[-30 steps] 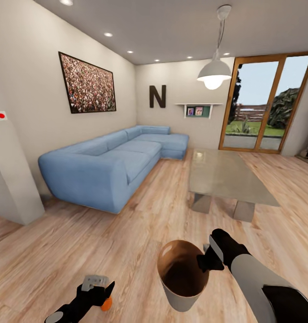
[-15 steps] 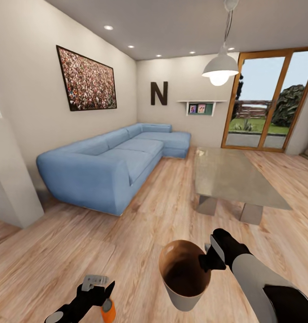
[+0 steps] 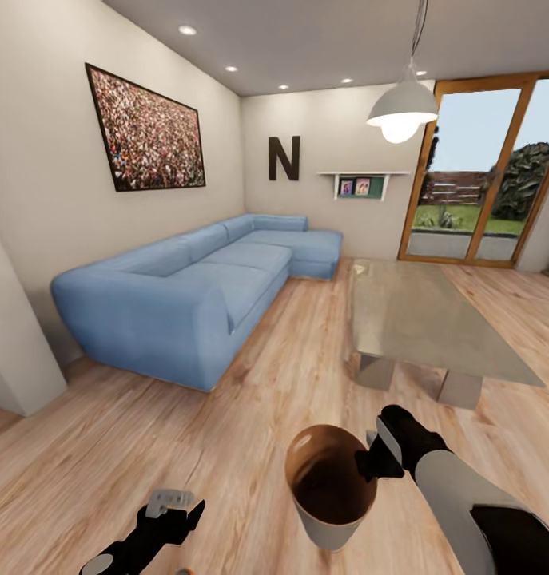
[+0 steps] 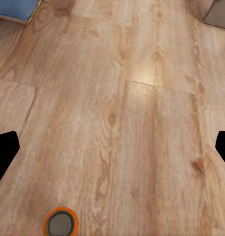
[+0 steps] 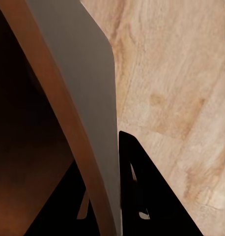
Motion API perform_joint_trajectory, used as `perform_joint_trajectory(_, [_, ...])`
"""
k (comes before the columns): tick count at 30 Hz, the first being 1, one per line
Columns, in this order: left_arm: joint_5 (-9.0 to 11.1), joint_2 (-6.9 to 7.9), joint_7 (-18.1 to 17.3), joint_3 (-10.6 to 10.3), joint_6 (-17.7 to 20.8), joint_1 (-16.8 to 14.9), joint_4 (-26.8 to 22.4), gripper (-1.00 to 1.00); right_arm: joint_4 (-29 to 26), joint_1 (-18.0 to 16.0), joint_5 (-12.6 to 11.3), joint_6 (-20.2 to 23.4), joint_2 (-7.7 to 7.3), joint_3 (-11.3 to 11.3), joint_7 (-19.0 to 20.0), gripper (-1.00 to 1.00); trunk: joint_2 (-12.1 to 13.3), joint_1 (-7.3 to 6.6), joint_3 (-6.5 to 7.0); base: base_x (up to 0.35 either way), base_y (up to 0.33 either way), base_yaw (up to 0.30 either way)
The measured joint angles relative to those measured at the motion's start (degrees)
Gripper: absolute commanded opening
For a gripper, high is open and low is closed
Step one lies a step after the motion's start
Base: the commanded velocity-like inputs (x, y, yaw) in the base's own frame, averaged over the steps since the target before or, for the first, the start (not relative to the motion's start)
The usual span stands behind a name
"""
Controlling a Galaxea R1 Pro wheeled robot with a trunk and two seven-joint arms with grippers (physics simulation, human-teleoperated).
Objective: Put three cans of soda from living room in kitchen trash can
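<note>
1. The right arm is a smooth pale grey tube that ends in a glossy black wrist and a black right pincer (image 3: 368, 465) with short matte fingers.
2. Nearer the shoulder, that arm turns black again at a rounded joint.
3. The left arm is slim and black, with a grey round disc on its side.
4. The black left pincer (image 3: 172, 511) carries a small pale grey block with two dark holes.
5. In the left wrist view, its fingertips (image 4: 5, 147) show as flat black shapes.
6. In the right wrist view, the fingers (image 5: 142, 191) are black, pointed wedges.
</note>
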Motion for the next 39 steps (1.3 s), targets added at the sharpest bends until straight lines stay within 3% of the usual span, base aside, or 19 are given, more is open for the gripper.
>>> perform_joint_trajectory(2, [0.0, 0.00, 0.0, 0.0, 0.0, 0.0, 0.0, 1.00, 0.3, -0.7, -0.7, 0.0, -0.82, 0.0, 0.1, -1.00, 0.0, 0.00, -0.19, 0.258, 0.000, 0.000])
perform_joint_trajectory(6, [0.0, 0.00, 0.0, 0.0, -0.2, 0.0, 0.0, 1.00, 0.0, -2.3, 0.9, 0.0, -2.05, 0.1, -0.1, -1.00, 0.0, 0.00, -0.54, 0.112, 0.000, 0.000])
perform_joint_trajectory(11, [0.0, -0.14, 0.2, 0.1, -0.1, 0.0, 0.0, 1.00, 1.1, -5.4, -1.1, 0.0, -3.85, 0.0, 0.2, -1.00, -0.4, 0.22, -1.17, 0.026, 0.000, 0.000])
perform_joint_trajectory(15, [-0.2, -0.17, 0.2, 0.1, 0.0, 0.0, 0.1, 1.00, 1.4, -7.4, 1.0, 0.0, -4.30, 0.2, -0.1, -1.00, -2.0, 1.09, -2.24, 0.004, 0.000, 0.000])
perform_joint_trajectory(17, [-0.4, -0.17, 0.3, 0.1, 0.0, 0.0, 0.2, 1.00, 2.4, -8.6, 0.1, 0.0, -4.34, 0.1, 0.0, -1.00, -2.8, 1.53, -2.79, 0.001, 0.000, 0.000])
perform_joint_trajectory(20, [-0.6, -0.19, 0.4, 0.1, 0.0, 0.0, 0.5, 1.00, 7.6, -13.2, -0.7, 0.0, -4.43, 0.3, 0.1, -1.00, -4.0, 2.19, -3.60, 0.000, 0.000, 0.000])
perform_joint_trajectory(23, [-0.9, -0.29, 1.0, 0.2, 0.4, 0.0, 1.0, 1.00, 12.4, -17.3, 0.1, 0.0, -4.43, 0.6, 0.0, -1.00, -5.2, 2.85, -4.40, 0.000, 0.000, 0.000])
perform_joint_trajectory(28, [-0.7, -0.20, 4.8, 0.0, 3.5, -1.0, 3.4, 1.00, 16.7, -21.2, -0.4, 0.0, -4.40, 2.6, 0.1, -1.00, -7.2, 3.95, -5.75, 0.000, 0.000, 0.000])
perform_joint_trajectory(29, [-0.7, -0.19, 6.2, 0.0, 6.9, -3.3, 3.8, 1.00, 17.9, -22.3, -0.5, 0.0, -4.33, 3.8, 0.1, -1.00, -7.6, 4.17, -6.02, 0.000, 0.000, 0.000])
perform_joint_trajectory(33, [-0.8, -0.14, 8.2, 0.0, 14.2, -9.4, 5.3, 1.00, 20.0, -24.4, 0.6, 0.0, -4.41, 5.7, -0.1, -1.00, -9.2, 5.05, -7.10, 0.000, 0.000, 0.000])
perform_joint_trajectory(36, [-0.6, -0.05, 14.2, 0.2, 25.4, -22.7, 11.3, 1.00, 21.5, -26.7, 0.4, 0.0, -4.56, 5.9, 0.0, -1.00, -10.4, 5.71, -7.90, 0.000, 0.000, 0.000])
perform_joint_trajectory(39, [0.0, -0.04, 16.6, 0.2, 28.6, -29.4, 16.3, 1.00, 21.8, -27.4, -0.3, 0.0, -4.56, 5.3, 0.2, -1.00, -11.6, 6.37, -8.72, 0.000, 0.000, 0.000])
